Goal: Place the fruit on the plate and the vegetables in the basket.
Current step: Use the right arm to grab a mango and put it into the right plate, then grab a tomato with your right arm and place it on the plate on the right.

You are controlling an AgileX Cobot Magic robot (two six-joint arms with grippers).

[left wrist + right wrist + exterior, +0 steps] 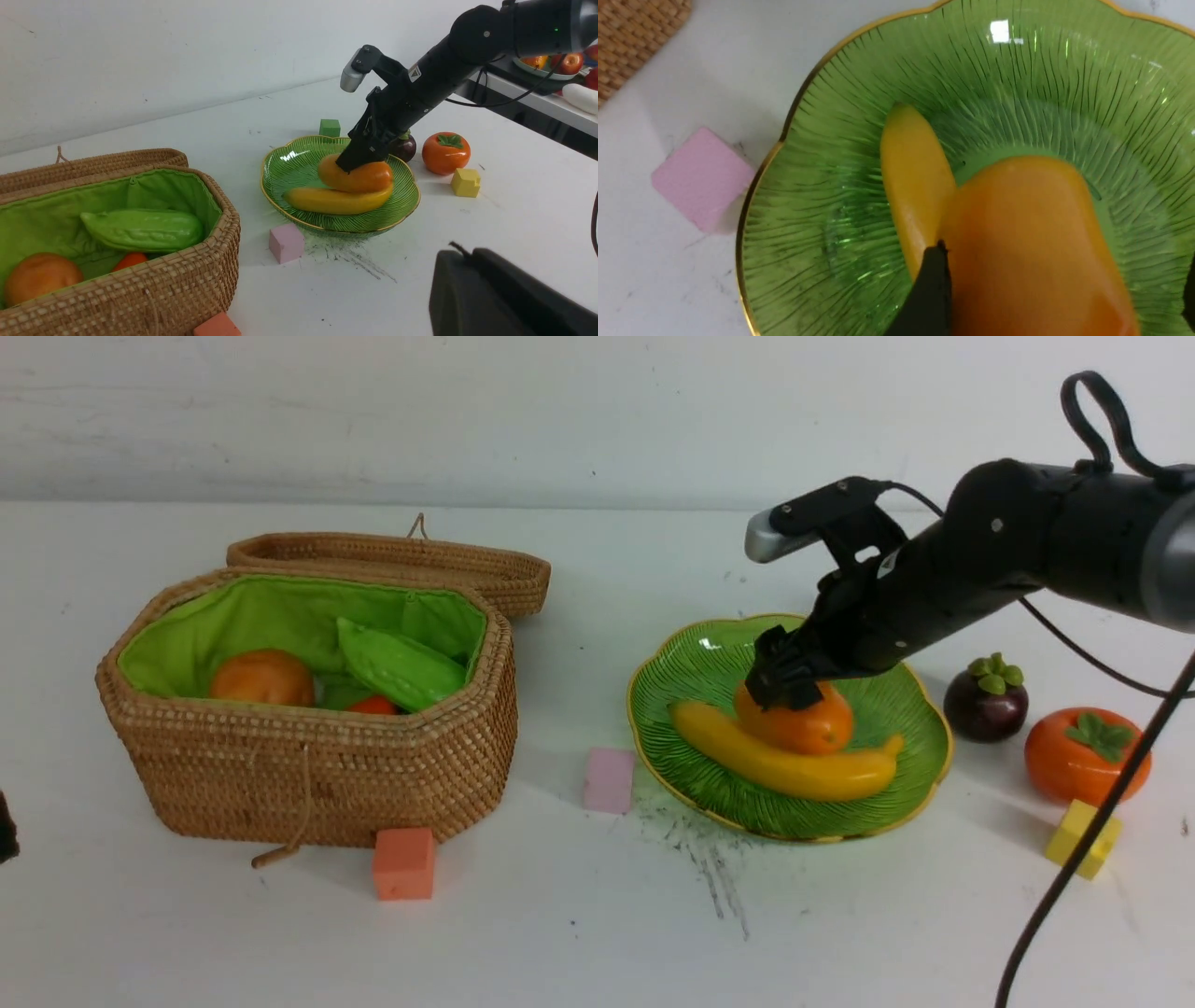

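The green plate (pixel 709 653) holds the yellow banana (pixel 784 765) with the orange-yellow mango (pixel 803 719) lying on it. My right gripper (pixel 789 686) is open above the mango; in the right wrist view one finger (pixel 931 284) overlaps the mango (pixel 1031 242), while bare plate (pixel 822 140) shows before the other finger. The mangosteen (pixel 985 700) and persimmon (pixel 1083 756) stand on the table right of the plate. The open basket (pixel 308 775) holds the green gourd (pixel 397 663), potato (pixel 261 677) and red pepper (pixel 373 706). My left gripper (pixel 467 252) is shut and empty, high over the table.
A pink cube (pixel 609 780) lies between basket and plate. An orange cube (pixel 403 863) sits against the basket's front, a yellow cube (pixel 1081 838) sits before the persimmon, and a green cube (pixel 330 127) lies behind the plate. A black cable (pixel 1074 877) hangs at the right.
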